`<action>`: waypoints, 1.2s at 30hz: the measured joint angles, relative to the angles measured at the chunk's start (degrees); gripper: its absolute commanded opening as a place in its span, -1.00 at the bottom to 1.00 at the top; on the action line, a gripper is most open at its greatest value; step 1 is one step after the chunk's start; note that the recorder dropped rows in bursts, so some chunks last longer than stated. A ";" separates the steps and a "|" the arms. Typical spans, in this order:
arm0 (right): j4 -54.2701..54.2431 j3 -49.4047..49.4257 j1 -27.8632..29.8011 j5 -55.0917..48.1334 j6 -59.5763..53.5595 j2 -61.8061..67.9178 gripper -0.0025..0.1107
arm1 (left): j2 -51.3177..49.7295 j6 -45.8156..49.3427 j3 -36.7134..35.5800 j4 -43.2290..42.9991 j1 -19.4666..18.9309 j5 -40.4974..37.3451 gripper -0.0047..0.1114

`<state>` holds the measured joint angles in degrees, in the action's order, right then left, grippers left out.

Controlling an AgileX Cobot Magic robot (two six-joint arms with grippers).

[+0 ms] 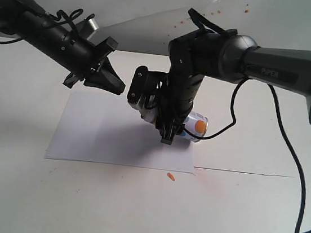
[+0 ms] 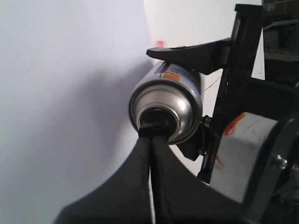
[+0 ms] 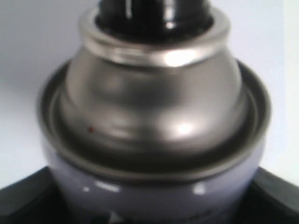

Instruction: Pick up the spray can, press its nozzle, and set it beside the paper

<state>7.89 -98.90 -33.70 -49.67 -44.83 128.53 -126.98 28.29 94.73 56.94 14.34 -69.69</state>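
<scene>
One paper (image 1: 101, 138) lies on pale table (image 1: 234, 217) near gripped spray can (image 1: 197, 126).

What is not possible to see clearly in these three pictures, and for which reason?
- Exterior view: the right pincer hides most of the spray can, nozzle included.
- Left wrist view: the shut left pincer covers the nozzle; whether it is pressed is unclear.
- Right wrist view: blurred close-up; the can's body is cut off by the picture's edge.
- Exterior view: the orange speck beside the paper is too small to identify.
</scene>
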 measured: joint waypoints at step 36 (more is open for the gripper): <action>0.22 0.00 0.00 -0.85 -0.10 0.00 -0.96 | -3.36 3.13 0.46 0.82 2.53 1.59 -0.92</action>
<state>8.11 -98.90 -33.70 -50.52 -44.93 128.53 -130.34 31.41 95.20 57.76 16.86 -68.10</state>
